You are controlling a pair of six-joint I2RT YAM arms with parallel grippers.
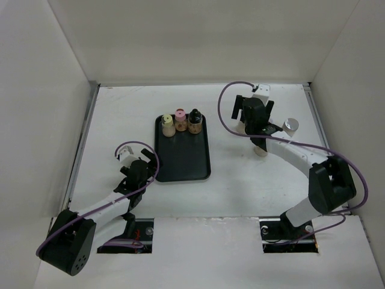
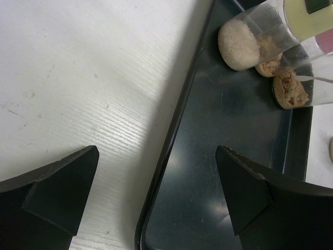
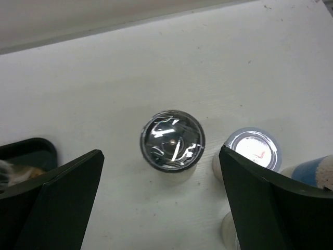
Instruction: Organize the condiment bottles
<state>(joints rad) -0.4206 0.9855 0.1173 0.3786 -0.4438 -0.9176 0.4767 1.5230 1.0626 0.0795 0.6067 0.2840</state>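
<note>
Three bottles (image 1: 179, 122) stand on black tray (image 1: 183, 161).
Open right fingers (image 3: 57, 198) hang over dark-capped jar (image 3: 172, 139) beside silver-capped jar (image 3: 254, 149); left fingers (image 2: 57, 187) open.

Item: flat black tray (image 1: 182, 164), rectangular with rounded corners and a low raised rim, lying left of centre on the table, its long side running from near to far. The surface is glossy and, in the left wrist view, shows fine scratches and pale reflections; one rounded corner shows at the left edge of the right wrist view. Item: white table (image 1: 120, 126), matt, with a faint wood-grain texture and a few small dark specks. Item: plain white walls (image 1: 198, 36) enclosing the table on the left, far and right sides. Item: a grey metal strip (image 1: 83, 141) along the table's left edge.
</note>
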